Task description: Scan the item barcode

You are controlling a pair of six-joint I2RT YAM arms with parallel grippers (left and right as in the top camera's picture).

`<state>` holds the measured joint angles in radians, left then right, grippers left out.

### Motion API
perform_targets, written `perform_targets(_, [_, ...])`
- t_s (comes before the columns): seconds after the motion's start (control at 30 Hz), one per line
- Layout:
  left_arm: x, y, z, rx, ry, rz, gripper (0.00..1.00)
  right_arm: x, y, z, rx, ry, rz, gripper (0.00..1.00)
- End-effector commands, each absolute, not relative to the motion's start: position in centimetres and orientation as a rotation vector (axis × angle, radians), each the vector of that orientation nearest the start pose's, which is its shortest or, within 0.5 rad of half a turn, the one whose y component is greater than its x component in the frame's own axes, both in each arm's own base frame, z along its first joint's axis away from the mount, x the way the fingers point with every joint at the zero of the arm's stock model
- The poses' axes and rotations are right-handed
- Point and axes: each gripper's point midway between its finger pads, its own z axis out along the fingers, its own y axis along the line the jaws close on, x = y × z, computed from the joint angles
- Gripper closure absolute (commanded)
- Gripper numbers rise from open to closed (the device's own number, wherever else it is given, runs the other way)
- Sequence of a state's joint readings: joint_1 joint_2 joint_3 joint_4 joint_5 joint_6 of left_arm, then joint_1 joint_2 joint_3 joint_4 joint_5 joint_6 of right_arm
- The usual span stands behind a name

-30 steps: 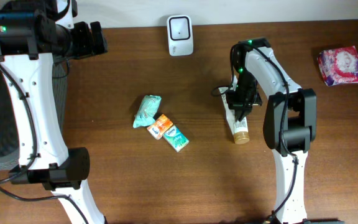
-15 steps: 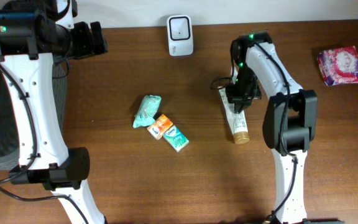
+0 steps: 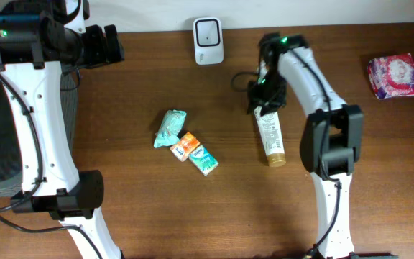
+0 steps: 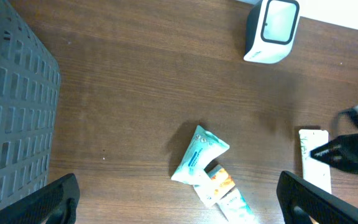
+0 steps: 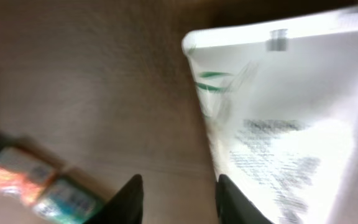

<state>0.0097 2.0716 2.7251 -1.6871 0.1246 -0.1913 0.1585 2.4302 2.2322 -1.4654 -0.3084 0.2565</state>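
Looking for a good hold, we have our right tool (image 3: 261, 101) with its fingers apart at the flat end of the white tube (image 3: 271, 137), which lies on the surface (image 3: 142, 208), and next we think we must lift it to the scanner (image 3: 208, 32).

The table (image 3: 157, 208) is brown wood, fine-grained, with a dull sheen. The tube (image 3: 270, 137) is smooth white plastic, slightly glossy, and its cap (image 3: 277, 160) is shiny gold. The scanner (image 3: 208, 39) is glossy white plastic. The basket (image 4: 11, 112) is matt dark-grey plastic mesh. The teal packet (image 3: 169, 128) is crinkled film.
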Motion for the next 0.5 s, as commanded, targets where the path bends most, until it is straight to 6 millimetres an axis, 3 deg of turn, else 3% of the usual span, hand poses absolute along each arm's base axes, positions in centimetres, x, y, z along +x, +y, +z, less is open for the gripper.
perform_targets(0.0, [42.4,-1.9,34.6,-0.201,2.564,-0.240,0.01,44.5,7.1,9.0,0.089,3.209,0.476,0.29])
perform_targets(0.03, [42.4,-1.9,34.6,-0.201,2.564,-0.240,0.01,43.8,4.8,8.9,0.127,3.237,0.492,0.21])
perform_targets(0.1, [42.4,-1.9,34.6,-0.200,2.564,-0.240,0.01,42.4,2.6,8.0,0.144,3.271,0.625,0.14])
perform_targets(0.23, [42.4,-1.9,34.6,-0.201,2.564,-0.240,0.01,39.2,5.2,6.3,-0.012,3.181,1.212,0.11])
perform_targets(0.37, [42.4,-1.9,34.6,-0.201,2.564,-0.240,0.01,36.5,6.6,2.8,-0.004,3.229,1.308,0.16])
perform_targets(0.47, [42.4,-1.9,34.6,-0.201,2.564,-0.240,0.01,36.3,7.6,1.6,-0.003,3.206,1.346,0.21])
